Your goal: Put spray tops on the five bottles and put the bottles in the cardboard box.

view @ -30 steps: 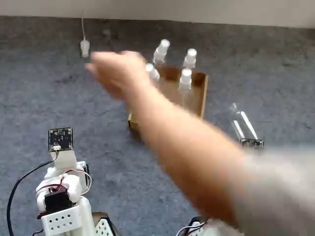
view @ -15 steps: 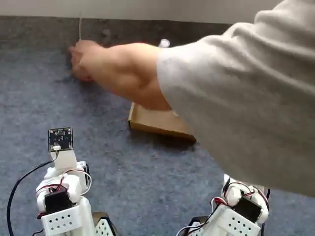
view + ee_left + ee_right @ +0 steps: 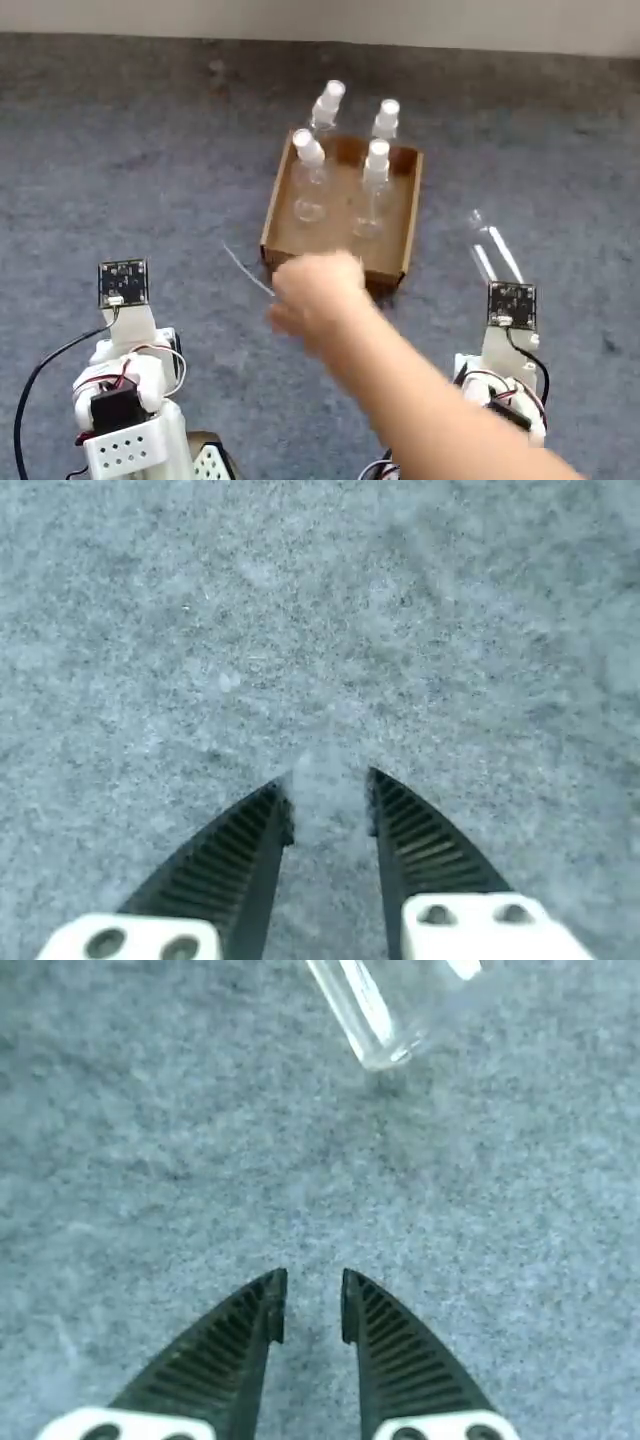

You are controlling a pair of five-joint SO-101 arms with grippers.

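Standing upright with spray tops, two bottles [image 3: 309, 178] occupy the cardboard box [image 3: 411, 210] near the table [image 3: 120, 180] far edge, another pair [image 3: 328, 105] at its far wall; a person's hand [image 3: 315, 295] overlaps its near wall; an uncapped bottle [image 3: 490, 250] lies towards the right edge. Left gripper [image 3: 328, 785] and right gripper [image 3: 312, 1285]: jaws parted, empty

Glossy clear bottle [image 3: 372, 1015], matt cardboard box [image 3: 412, 205] (rough grey carpet [image 3: 150, 180])

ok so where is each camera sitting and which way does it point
High view: fixed above the table, looking down on the cardboard box, a person's hand, left arm and right arm.
Left wrist view: on that arm, facing the grey table past the left gripper.
Right wrist view: past the right gripper at the lying bottle; the high view shares that bottle.
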